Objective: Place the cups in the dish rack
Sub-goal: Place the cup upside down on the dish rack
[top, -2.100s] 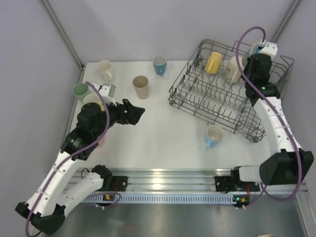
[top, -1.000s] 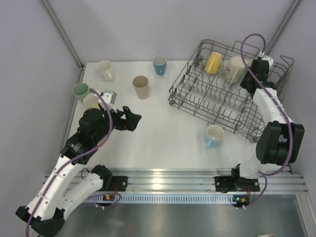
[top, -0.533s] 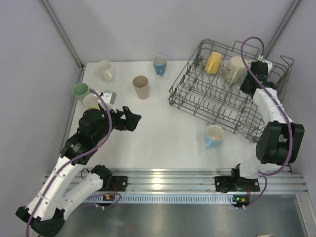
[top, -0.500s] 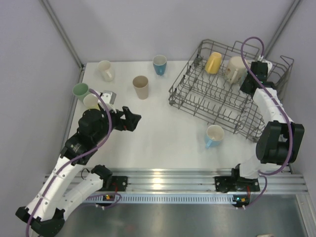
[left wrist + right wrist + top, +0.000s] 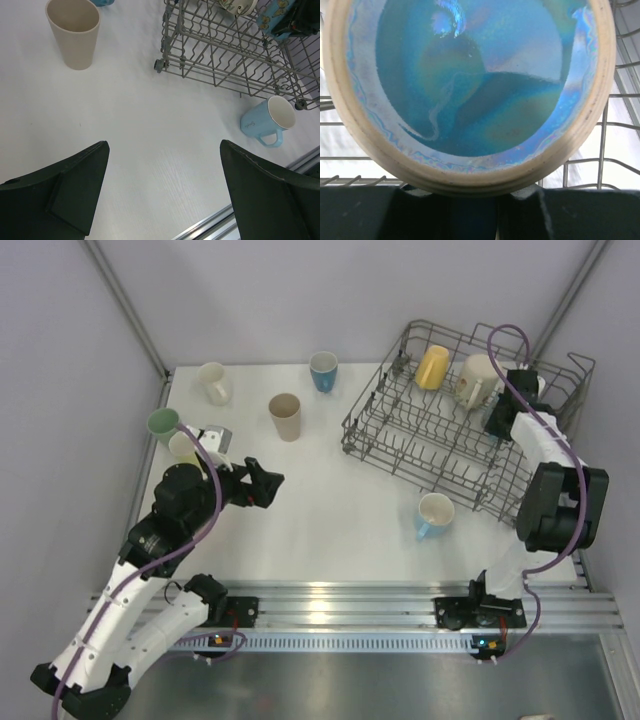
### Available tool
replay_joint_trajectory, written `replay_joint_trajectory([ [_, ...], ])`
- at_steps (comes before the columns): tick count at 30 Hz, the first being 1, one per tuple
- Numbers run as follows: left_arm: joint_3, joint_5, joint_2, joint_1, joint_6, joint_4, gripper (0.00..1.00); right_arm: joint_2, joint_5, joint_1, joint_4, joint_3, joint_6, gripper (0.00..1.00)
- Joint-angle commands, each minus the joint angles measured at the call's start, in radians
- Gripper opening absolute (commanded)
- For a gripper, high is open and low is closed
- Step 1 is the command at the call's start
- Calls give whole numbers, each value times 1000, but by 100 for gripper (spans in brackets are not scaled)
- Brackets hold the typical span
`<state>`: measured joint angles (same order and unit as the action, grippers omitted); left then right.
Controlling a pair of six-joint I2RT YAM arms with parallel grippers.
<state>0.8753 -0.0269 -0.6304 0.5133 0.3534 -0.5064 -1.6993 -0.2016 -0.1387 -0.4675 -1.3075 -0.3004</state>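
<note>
Gripping a blue cup (image 5: 470,75), right claw (image 5: 472,214) hovers inside the dish rack (image 5: 430,440).

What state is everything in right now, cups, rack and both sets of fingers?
Dish rack: partly loaded.
Patterned blue cup: held at the rack.
Right fingers: shut on that cup.
Left fingers: open, empty.
Yellow mug: racked, tilted.
Large cream mug: racked.
Light blue mug: upright on table.
Beige tumbler: upright.
Blue tumbler: upright.
Cream mug: upright.
Green cup: upright.
Pale yellow cup: upright.
</note>
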Motion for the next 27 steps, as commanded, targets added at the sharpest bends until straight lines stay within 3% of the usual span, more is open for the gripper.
replay_joint_trajectory([
  [1,45,15,8,-2,2,-6,98,7,4,-12,86,-95,-5,2],
  [7,54,15,3,-1,7,-4,98,-29,-2,-12,72,-114,0,17],
  [16,59,15,-8,-1,10,-6,98,-28,-27,-12,49,-127,1,30],
  [27,74,13,6,-2,18,-18,98,-17,-33,-12,-5,-144,-6,35],
])
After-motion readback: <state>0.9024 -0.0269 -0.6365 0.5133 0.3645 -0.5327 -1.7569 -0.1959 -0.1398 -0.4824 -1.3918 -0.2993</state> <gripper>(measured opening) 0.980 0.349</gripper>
